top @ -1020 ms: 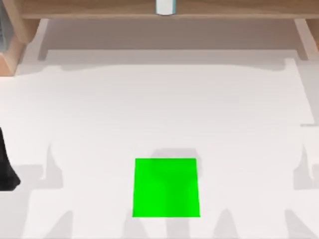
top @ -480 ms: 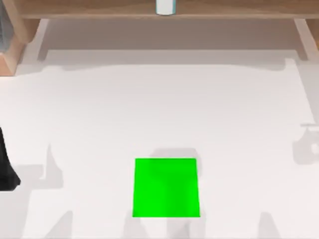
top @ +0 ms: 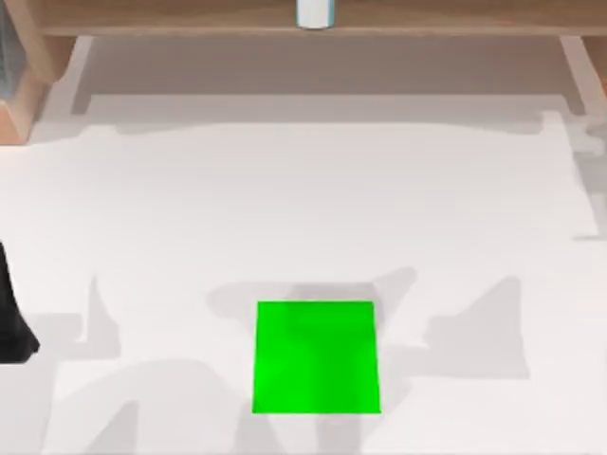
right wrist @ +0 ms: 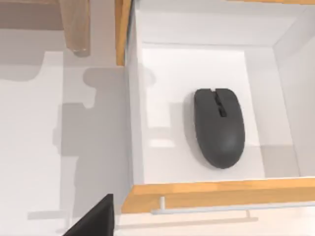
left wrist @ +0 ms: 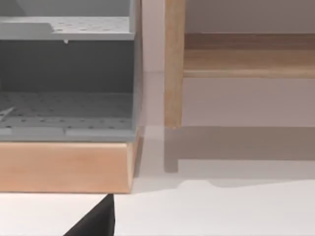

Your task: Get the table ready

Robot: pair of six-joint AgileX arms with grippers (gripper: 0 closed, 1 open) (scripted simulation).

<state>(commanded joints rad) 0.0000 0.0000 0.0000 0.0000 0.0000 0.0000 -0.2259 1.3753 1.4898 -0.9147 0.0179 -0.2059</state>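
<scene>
Table (top: 303, 209): broad, flat, matte white, spanning the top view; a flat bright green square (top: 316, 357) lies near its front middle. Along the far edge, a light-brown wooden shelf (top: 190, 24) carries a small white cylinder (top: 314, 13), possibly a cup. Right wrist view: open wood-fronted white drawer (right wrist: 216, 196), smooth dark grey mouse (right wrist: 219, 127) inside. Left arm (top: 11, 322) parked at the table's left edge. Whether either gripper is open: cannot tell.

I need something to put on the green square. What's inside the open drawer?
A dark computer mouse lies alone on the white floor of the open drawer. Nothing covers it.
</scene>
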